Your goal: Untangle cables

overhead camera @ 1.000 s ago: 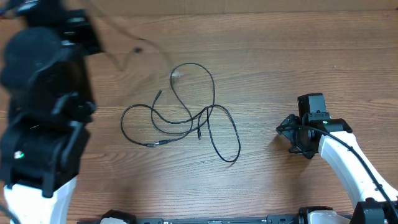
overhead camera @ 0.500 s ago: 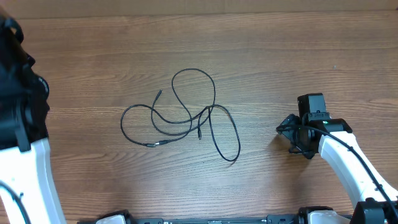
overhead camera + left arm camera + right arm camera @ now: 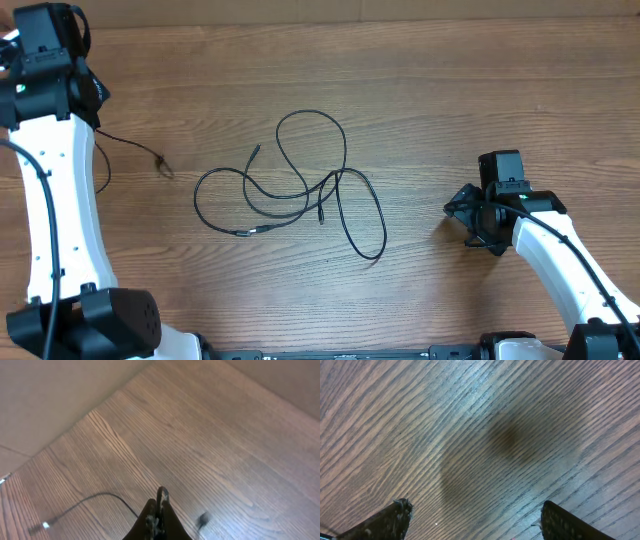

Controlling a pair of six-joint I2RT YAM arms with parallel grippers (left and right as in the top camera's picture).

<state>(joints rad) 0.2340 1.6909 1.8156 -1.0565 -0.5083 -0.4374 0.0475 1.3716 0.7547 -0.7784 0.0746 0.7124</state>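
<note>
Now the left gripper (image 3: 157, 510), pinching one cable (image 3: 102, 494), has pulled it clear of the tangle (image 3: 337, 177); the right gripper (image 3: 475, 511) stays spread.

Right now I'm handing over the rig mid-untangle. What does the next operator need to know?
Left gripper: shut on one thin cable, which hangs in the air at far left, apart from the rest.
Right gripper: open, holding nothing, over bare wood right of the tangle.
Tangle: mid-table, loops crossing one another.
Done: one cable separated.
Left: release it, then pull the tangle apart.
</note>
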